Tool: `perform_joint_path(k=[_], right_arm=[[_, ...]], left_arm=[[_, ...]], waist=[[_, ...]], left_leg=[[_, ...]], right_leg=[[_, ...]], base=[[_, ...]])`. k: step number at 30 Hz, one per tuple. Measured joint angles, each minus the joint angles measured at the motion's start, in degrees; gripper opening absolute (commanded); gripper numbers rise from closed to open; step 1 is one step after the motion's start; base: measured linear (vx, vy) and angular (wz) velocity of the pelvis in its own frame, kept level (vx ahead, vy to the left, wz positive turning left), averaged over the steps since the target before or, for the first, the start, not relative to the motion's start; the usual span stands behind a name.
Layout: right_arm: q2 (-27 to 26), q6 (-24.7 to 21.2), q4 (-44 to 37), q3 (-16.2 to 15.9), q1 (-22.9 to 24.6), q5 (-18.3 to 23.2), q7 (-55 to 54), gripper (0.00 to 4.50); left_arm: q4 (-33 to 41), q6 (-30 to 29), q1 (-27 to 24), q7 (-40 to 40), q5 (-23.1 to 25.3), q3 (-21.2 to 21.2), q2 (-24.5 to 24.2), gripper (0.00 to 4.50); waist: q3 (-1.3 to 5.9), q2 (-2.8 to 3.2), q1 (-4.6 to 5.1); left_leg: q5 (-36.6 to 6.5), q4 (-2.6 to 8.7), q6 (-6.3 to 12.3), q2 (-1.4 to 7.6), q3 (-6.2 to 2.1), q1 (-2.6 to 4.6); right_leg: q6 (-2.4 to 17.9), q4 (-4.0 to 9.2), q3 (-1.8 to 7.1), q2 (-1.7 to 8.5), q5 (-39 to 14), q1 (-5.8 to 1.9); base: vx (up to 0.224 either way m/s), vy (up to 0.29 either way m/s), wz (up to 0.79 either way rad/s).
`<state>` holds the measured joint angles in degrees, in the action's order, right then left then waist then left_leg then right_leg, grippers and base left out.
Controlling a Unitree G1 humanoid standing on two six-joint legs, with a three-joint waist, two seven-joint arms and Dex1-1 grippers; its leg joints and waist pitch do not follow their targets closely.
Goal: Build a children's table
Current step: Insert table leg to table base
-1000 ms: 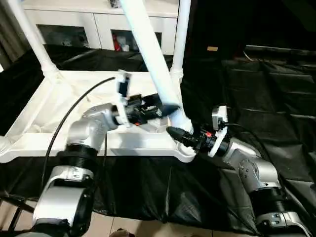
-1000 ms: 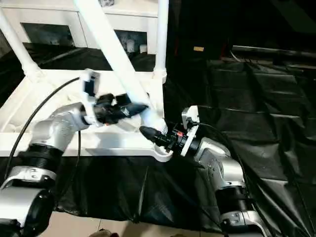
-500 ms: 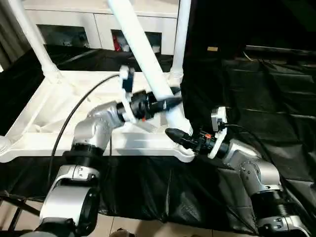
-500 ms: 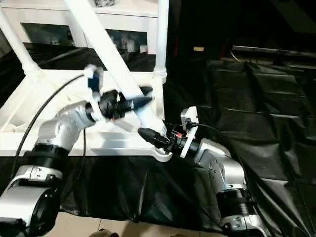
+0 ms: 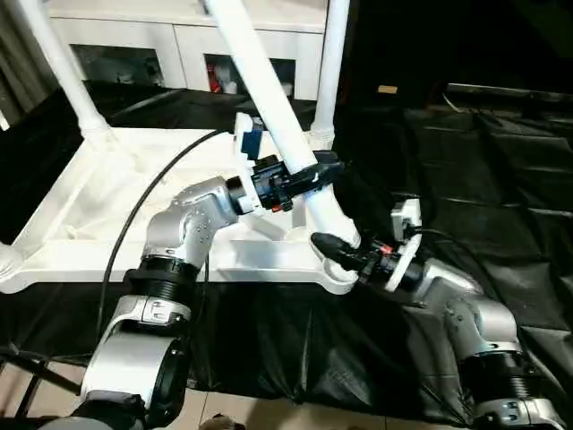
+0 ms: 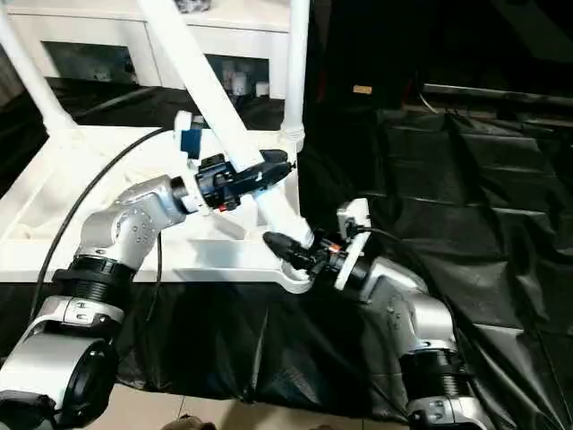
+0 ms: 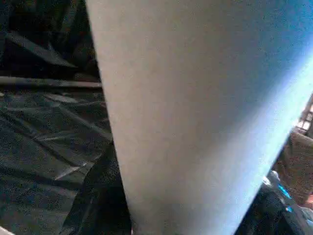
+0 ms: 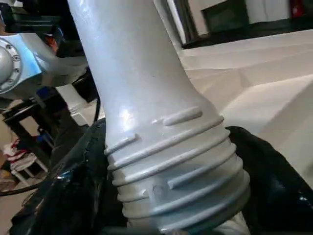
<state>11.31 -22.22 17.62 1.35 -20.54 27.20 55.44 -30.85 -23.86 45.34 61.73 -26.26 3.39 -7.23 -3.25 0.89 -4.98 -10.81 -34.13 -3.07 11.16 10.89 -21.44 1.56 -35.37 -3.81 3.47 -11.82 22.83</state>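
Two legs already stand upright at the far corners of the upturned tabletop (image 5: 81,206), which lies on black sheeting with open room to its right. Both grippers pinch the tilted leg (image 5: 269,116): right gripper (image 5: 336,248) at its ribbed foot over the near corner socket, left gripper (image 5: 318,172) now higher up the tube than before.

Setting: indoor room, arranged as a robot test or demonstration space with home-style furnishing. Evidence: low white cabinet with glass doors (image 5: 179,54) along the far wall, small items behind the glass, too small to identify; crinkled black plastic sheeting (image 5: 466,170) draped over the work surface and hanging down its near edge; pale tiled floor (image 5: 242,408) at the near edge.
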Motion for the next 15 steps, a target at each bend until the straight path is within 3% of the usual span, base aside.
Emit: perform_joint_path(k=[6,15], right_arm=[[-0.37,-1.37,-3.72,1.26,-1.72,1.24,-2.34,4.29],[4.32,-6.39,-4.87,1.49,-5.47,1.93,-2.46,4.48]], left_arm=[[2.20,-2.18,-0.01,-6.28,3.61,-1.08,-0.86,1.93],[2.07,-6.17,1.96,-10.37,3.61,-0.90,-2.45,1.93]], waist=[[0.01,0.01,0.14],[0.00,-0.04,-0.18]], left_leg=[[0.01,0.00,0.01,0.01,-0.01,0.02],[0.02,-0.07,0.04,-0.01,-0.02,-0.05]], right_leg=[[0.00,-0.04,0.00,-0.01,0.00,-0.01],[-0.02,-0.03,0.00,0.00,0.01,-0.02]], base=[[0.000,0.000,0.00],[0.000,0.000,0.00]])
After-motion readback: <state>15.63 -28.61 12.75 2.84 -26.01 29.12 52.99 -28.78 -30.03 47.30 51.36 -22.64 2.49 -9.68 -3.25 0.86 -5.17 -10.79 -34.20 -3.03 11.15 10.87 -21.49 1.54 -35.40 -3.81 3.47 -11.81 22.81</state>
